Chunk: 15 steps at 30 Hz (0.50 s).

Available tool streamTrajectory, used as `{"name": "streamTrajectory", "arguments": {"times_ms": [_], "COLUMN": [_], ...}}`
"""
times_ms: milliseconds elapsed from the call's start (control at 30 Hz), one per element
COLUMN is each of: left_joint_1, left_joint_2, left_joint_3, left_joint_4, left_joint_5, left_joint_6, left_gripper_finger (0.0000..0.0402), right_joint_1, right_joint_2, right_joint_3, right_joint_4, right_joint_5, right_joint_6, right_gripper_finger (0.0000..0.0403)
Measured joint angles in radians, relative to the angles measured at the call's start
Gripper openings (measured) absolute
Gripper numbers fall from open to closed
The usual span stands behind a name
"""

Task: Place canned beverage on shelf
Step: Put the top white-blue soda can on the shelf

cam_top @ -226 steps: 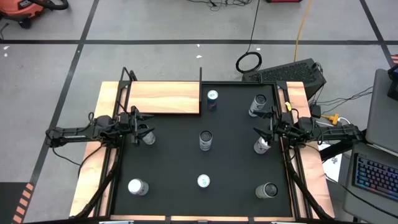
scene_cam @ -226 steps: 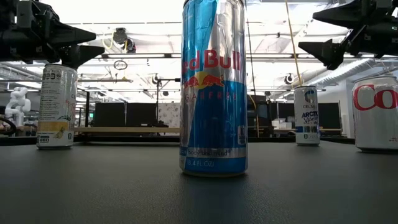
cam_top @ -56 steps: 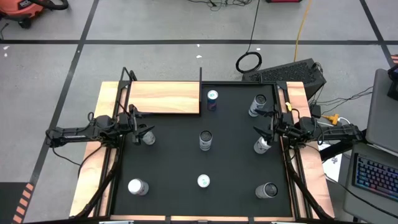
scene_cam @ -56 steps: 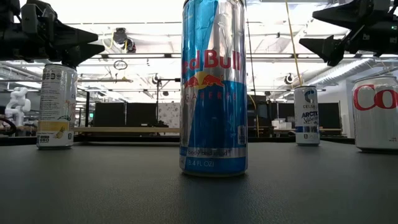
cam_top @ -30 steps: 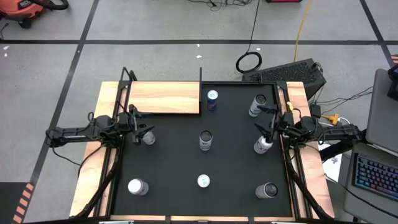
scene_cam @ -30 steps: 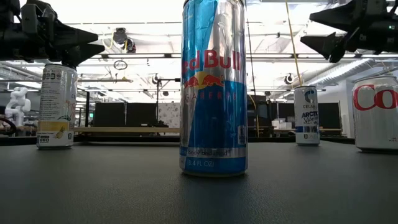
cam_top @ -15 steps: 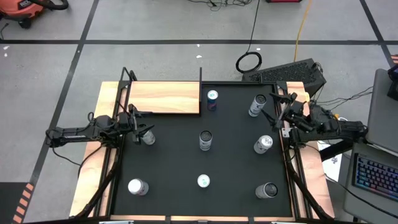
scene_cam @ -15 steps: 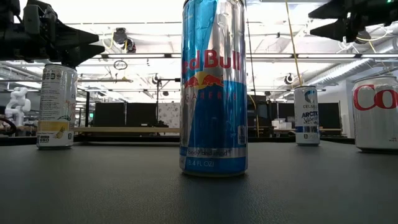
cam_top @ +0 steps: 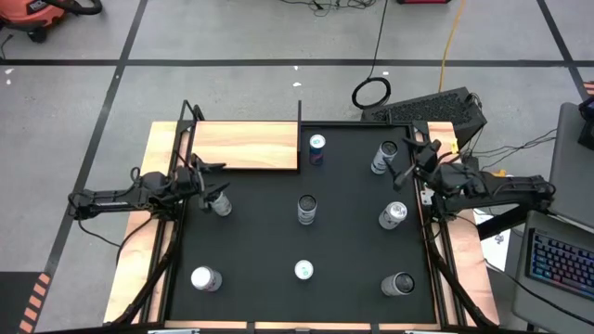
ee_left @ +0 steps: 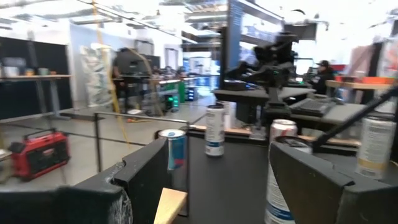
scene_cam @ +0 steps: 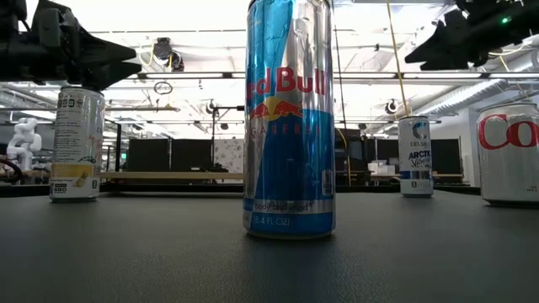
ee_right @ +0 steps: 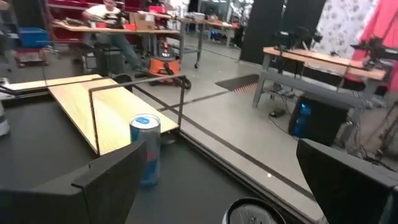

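Right gripper (cam_top: 409, 160) moved back, fingers apart | left gripper (cam_top: 212, 184) apart, mat's left edge

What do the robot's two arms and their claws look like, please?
Both are dark, matt black, jointed arms of slim segments. The left claw and right claw each end in two flat, angular black fingers. A black cable runs along the right arm. No markings are legible.

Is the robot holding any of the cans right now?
No. The left gripper hangs open over a can, and the right gripper is open in the air.
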Motion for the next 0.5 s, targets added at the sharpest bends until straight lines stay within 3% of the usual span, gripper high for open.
{"name": "streamTrajectory", "arguments": {"times_ms": [167,333,500], "left_joint_1": [0.000,0.000,0.000], "left_joint_2": [0.000,0.000,0.000], "left_joint_3": [0.000,0.000,0.000], "left_joint_4": [0.034,0.050,0.049], "left_joint_5": [-0.083,-0.086,-0.086], "left_joint_6": [0.000,0.000,-0.003], "left_gripper_finger": [0.0283,0.0283,0.0283], "right_joint_1": [0.000,-0.024,-0.082], "right_joint_2": [0.038,0.078,0.133], "right_joint_3": [0.000,0.005,0.109], "right_joint_4": [-0.003,-0.014,-0.157], "right_joint_5": [0.002,0.004,-0.018], "right_joint_6": [0.162,0.201,0.254], "right_gripper_finger": [0.0396,0.0396,0.0396]}}
